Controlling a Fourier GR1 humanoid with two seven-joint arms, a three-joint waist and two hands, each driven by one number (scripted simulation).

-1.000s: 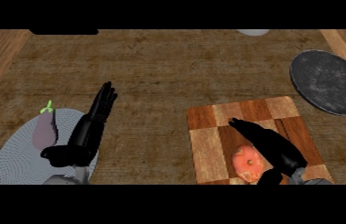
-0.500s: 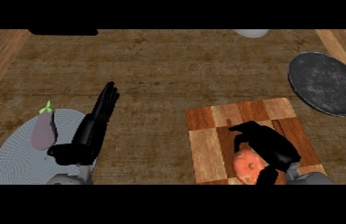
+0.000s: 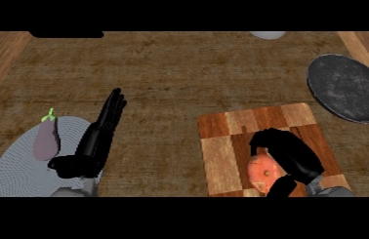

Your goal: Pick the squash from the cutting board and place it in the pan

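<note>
I have the right hand (image 3: 292, 155) curled, fingers wrapped over the squash (image 3: 259, 170) at the near end of the cutting board (image 3: 223, 135), ready for a lift toward the pan (image 3: 342, 87) at far right, while the left hand (image 3: 97, 138) rests open and straight-fingered, out of the way.

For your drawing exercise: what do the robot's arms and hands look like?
The left hand and right hand are both black, with slim fingers and a thumb. Behind each wrist a short piece of grey forearm shows. No cables or markings are visible.
</note>
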